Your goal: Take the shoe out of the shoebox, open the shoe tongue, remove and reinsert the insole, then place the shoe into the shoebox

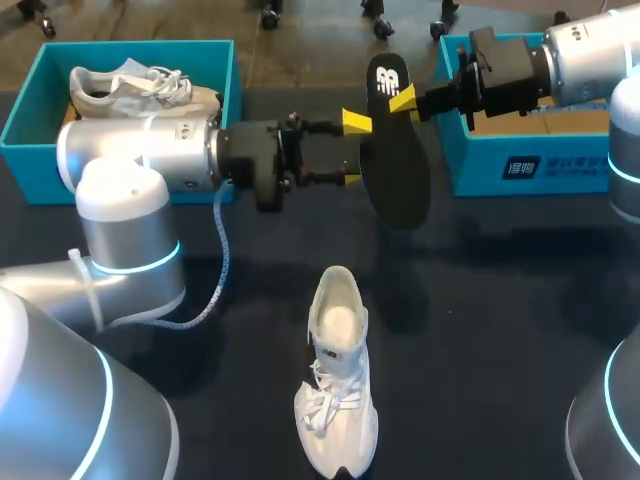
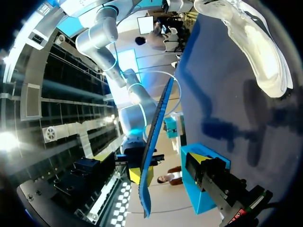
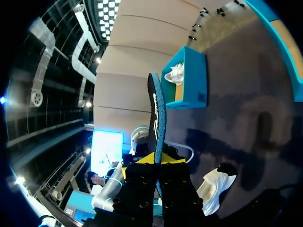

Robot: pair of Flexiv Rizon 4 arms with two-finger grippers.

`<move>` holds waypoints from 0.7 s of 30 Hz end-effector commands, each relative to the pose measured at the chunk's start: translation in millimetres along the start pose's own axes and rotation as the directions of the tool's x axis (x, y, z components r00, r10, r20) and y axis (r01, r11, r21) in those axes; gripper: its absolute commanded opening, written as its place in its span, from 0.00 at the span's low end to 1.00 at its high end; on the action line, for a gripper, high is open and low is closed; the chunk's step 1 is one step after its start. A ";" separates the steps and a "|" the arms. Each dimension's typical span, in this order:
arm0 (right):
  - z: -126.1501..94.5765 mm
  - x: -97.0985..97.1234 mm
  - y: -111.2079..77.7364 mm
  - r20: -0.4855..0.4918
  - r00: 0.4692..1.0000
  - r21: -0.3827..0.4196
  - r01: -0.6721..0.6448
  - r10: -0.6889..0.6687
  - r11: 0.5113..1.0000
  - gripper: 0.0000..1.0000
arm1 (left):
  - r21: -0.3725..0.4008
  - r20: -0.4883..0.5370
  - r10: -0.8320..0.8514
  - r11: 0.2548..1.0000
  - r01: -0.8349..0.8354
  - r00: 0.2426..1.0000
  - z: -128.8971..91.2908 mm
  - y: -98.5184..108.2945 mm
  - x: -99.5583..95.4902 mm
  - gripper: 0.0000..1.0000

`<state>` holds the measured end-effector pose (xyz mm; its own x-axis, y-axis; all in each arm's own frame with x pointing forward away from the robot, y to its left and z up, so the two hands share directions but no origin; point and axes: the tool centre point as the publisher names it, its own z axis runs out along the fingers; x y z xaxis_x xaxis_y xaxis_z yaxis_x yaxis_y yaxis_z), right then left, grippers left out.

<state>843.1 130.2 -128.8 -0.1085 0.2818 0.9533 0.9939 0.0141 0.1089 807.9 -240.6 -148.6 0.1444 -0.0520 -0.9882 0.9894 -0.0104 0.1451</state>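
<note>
Head view: the right gripper (image 1: 405, 102) pinches the heel end of a black insole (image 1: 398, 170), held in the air between two blue shoeboxes (image 1: 30, 110). The left gripper (image 1: 354, 150) is spread wide at the insole's edge. A white shoe (image 1: 338, 390) lies well apart from both on the open table (image 1: 500, 320).

Left wrist view: the insole stands edge-on between the open fingers.

Right wrist view: the yellow tips clamp the insole.

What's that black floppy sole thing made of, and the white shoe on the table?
The insole looks like soft foam: thin, matte black on one face, speckled blue on the other, though it could be rubbery. The white shoe looks like woven mesh or fabric with cloth laces; its finish is dull, not shiny.
</note>
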 end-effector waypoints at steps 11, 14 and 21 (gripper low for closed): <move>1.3 0.2 1.0 0.003 1.000 0.002 -0.001 0.001 1.000 0.00 | -0.024 -0.027 -0.012 1.000 0.011 1.000 8.9 -2.6 -6.8 0.72; 1.3 0.2 1.0 0.003 1.000 0.002 -0.001 0.001 1.000 0.00 | -0.024 -0.027 -0.011 1.000 0.010 1.000 10.6 -3.1 -7.8 0.59; 1.3 0.2 1.0 0.003 1.000 0.002 -0.001 0.001 1.000 0.00 | -0.021 -0.025 0.000 1.000 0.000 1.000 15.5 -2.8 -10.7 0.49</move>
<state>843.0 130.3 -128.8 -0.1086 0.2817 0.9533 0.9939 0.0141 0.1090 802.1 -250.5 -138.1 0.1433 -0.0296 -0.9892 0.9897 0.0081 0.1432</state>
